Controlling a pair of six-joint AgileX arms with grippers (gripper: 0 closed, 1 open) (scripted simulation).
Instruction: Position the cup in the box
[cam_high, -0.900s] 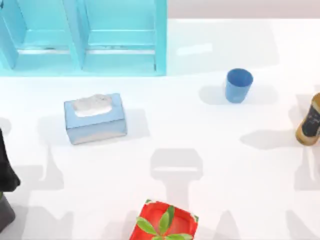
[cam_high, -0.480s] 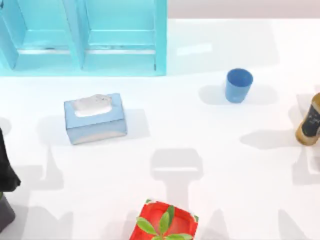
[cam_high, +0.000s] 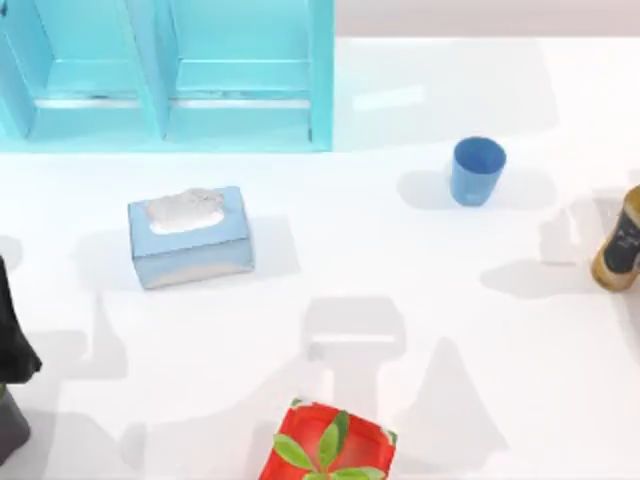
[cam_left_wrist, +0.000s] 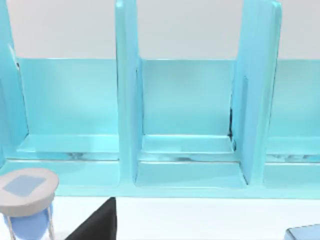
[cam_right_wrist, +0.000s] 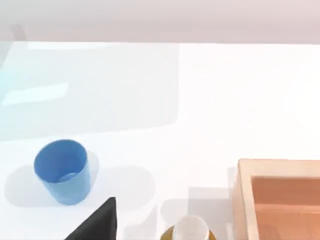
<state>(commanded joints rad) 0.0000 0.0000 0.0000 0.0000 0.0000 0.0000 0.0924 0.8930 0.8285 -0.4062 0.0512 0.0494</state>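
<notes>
The cup (cam_high: 477, 170) is small, plain blue and round, tapering to a narrower base, without a handle. It stands upright and open-mouthed on the white table, toward two o'clock from the top view's centre. The box (cam_right_wrist: 280, 200) is a pale wooden one with an open top, standing well apart from the cup (cam_right_wrist: 63, 171).

Open table around upright cup (cam_high: 477, 170), brown bottle (cam_high: 621, 243) near, tissue box (cam_high: 190, 236) well apart
</notes>
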